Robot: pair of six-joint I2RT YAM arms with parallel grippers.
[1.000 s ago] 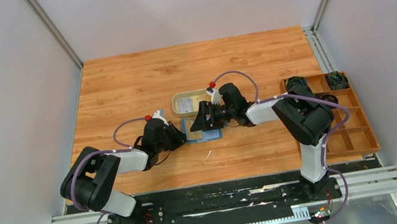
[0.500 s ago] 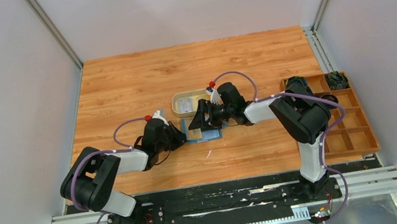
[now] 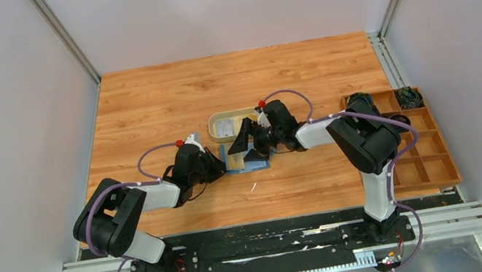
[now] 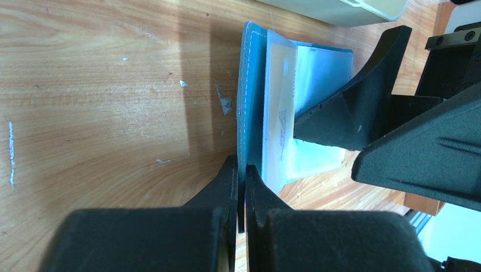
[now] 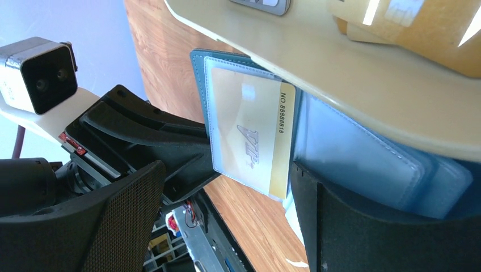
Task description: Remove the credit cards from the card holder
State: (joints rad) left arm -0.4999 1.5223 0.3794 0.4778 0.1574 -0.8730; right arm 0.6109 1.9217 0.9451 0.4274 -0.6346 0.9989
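Observation:
The teal-blue card holder lies open on the table in front of the tan tray. My left gripper is shut on the edge of its cover and holds that flap upright. A yellow credit card sits in a clear sleeve standing up from the holder. My right gripper is open, one finger on each side of that sleeve, with no grip on it. One black fingertip rests against the sleeve. A pale card lies in the tray.
The tan oval tray stands just behind the holder, close above my right gripper. A brown compartmented wooden box holding dark items sits at the right edge. Both arms meet over the holder, near my left gripper.
My right gripper has shifted slightly left over the open holder, its fingers staying open. The left gripper has kept still, shut on the cover.

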